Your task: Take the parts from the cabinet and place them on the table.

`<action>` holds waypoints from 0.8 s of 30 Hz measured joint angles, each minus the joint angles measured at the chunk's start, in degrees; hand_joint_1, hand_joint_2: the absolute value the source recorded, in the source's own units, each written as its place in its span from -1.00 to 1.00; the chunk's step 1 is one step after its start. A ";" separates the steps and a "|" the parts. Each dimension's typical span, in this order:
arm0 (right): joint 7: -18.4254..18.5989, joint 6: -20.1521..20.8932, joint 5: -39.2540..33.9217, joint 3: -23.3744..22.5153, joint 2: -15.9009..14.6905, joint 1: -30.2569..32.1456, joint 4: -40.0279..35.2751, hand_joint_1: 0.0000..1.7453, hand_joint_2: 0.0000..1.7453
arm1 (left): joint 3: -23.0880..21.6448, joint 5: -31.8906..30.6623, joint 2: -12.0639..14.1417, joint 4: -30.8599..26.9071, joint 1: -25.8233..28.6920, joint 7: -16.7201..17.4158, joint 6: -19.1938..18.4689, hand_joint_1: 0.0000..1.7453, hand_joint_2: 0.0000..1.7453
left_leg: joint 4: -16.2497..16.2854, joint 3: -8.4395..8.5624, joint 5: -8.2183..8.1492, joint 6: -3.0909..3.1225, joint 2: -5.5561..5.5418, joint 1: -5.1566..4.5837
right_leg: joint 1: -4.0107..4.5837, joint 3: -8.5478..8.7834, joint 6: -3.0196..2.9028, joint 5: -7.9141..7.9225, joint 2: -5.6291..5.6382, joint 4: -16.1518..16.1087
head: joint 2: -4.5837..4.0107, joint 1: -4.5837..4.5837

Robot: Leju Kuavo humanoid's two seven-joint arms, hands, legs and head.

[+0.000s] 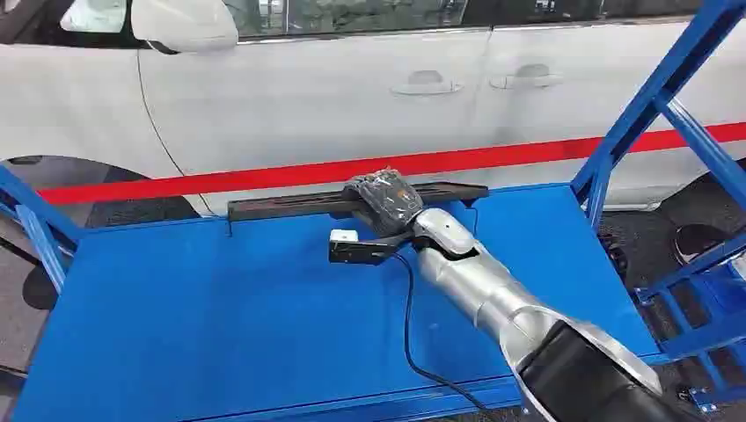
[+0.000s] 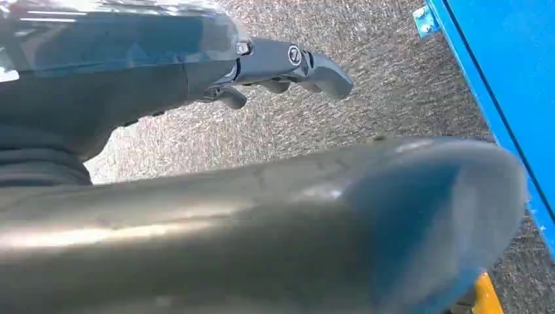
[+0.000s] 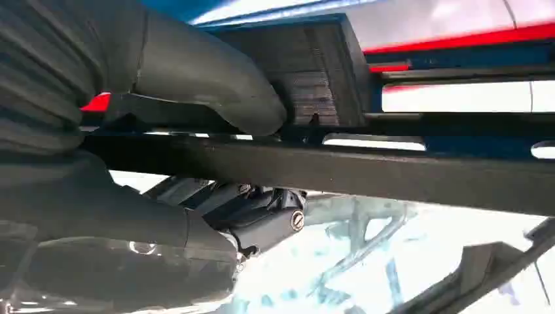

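Scanning head view from the left: blue bench (image 1: 193, 316) fills lower left & centre of frame, blue frame rails at both edges. Behind it, across the top, a white car (image 1: 290, 97) w/ a red stripe (image 1: 264, 176) running along its doors.

Mid-frame now: long black part (image 1: 281, 205) in front of the bench's far edge, stretching from left of centre to just right of centre. Right robot hand (image 1: 385, 200) sits right on top of it, fingers wrapped over the bar. Right wrist view confirms: thick grey thumb (image 3: 216, 85) on one side of the dark bar (image 3: 366, 171), darker fingers (image 3: 262, 219) curled round the other side, so it's clamped on the part, closed tight around it. Can't tell if any of the part's weight is down on the bench, tho.

Just below the hand, a small black bracket w/ a white tag (image 1: 345, 236) sticks out from the wrist, black cable (image 1: 409, 325) trailing down toward the bench's front edge. Silver forearm (image 1: 493, 299) runs off to lower right.

Left robot hand (image 2: 288, 65) in left wrist view: hanging over grey speckled floor (image 2: 366, 72), fingers loosely curled, nothing in them. Bench edge at that frame's upper right.
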 joint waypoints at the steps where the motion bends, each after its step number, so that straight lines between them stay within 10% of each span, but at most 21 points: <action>1: 0.00 -0.91 -0.40 -0.44 -0.13 -0.04 -0.44 1.00 1.00 | 0.00 0.00 0.00 0.00 0.01 0.00 0.00 -1.00 -1.00 | 0.00 -0.02 0.02 -0.03 0.00 0.00 | 0.00 -0.02 0.00 0.00 0.00 0.01 | 0.00 0.00; 5: -0.72 -3.31 -3.90 -3.37 -1.42 -3.55 -2.89 1.00 1.00 | 0.00 0.13 0.02 0.00 0.04 0.00 0.04 -1.00 -1.00 | 0.01 -0.06 0.03 -0.03 -0.01 -0.01 | -0.05 -0.06 0.00 0.01 -0.01 0.07 | 0.00 0.00; 10: -3.19 3.26 -21.02 -11.88 -2.27 -12.48 -7.42 1.00 1.00 | 0.15 2.76 0.22 0.00 0.09 -2.83 -0.55 -1.00 -1.00 | 0.01 -0.08 0.03 -0.03 0.00 -0.02 | -0.11 -0.12 0.00 0.01 0.00 0.13 | 0.00 0.00; 11: -3.26 6.54 -26.41 -13.87 -2.25 -13.75 -8.75 1.00 1.00 | 0.64 4.44 0.22 0.00 0.06 -5.15 -1.01 -1.00 1.00 | 0.01 -0.08 0.03 -0.03 -0.02 -0.02 | -0.09 -0.11 0.00 0.00 -0.02 0.13 | 0.00 0.00; 15: -2.69 22.17 -50.80 -21.74 -1.27 -13.24 -14.37 1.00 1.00 | 5.65 11.24 0.22 0.00 -0.22 -18.31 -4.33 -1.00 1.00 | 0.01 -0.13 0.03 -0.03 -0.05 -0.02 | -0.06 -0.16 0.00 0.00 -0.05 0.13 | 0.00 0.00; 16: -2.93 23.41 -54.95 -23.29 -0.96 -12.54 -15.75 1.00 1.00 | 7.00 11.56 0.11 -0.02 -0.52 -21.26 -4.20 -1.00 -1.00 | 0.01 -0.12 0.03 -0.03 -0.06 -0.02 | -0.05 -0.16 0.01 -0.02 -0.06 0.12 | 0.00 0.00; 21: -5.33 23.99 -60.22 -26.47 -0.96 -8.78 -20.27 1.00 1.00 | 10.21 12.07 -0.13 -0.09 -1.52 -26.97 -5.12 -1.00 -1.00 | 0.00 -0.12 0.03 -0.03 -0.11 -0.02 | -0.05 -0.15 0.02 -0.03 -0.08 0.12 | 0.00 0.00; 22: -5.64 23.99 -60.28 -26.93 -1.03 -8.04 -20.94 1.00 1.00 | 10.69 12.28 -0.26 -0.11 -1.66 -27.08 -5.61 -1.00 1.00 | 0.01 -0.11 0.03 -0.03 -0.11 -0.02 | -0.05 -0.15 0.02 -0.03 -0.08 0.12 | 0.00 0.00; 24: -5.84 24.17 -60.28 -27.57 -1.53 -6.56 -22.21 1.00 1.00 | 11.65 12.50 -0.42 -0.22 -1.72 -27.32 -7.04 -1.00 1.00 | 0.00 -0.11 0.03 -0.03 -0.10 -0.02 | -0.10 -0.15 0.03 -0.02 -0.06 0.12 | 0.00 0.00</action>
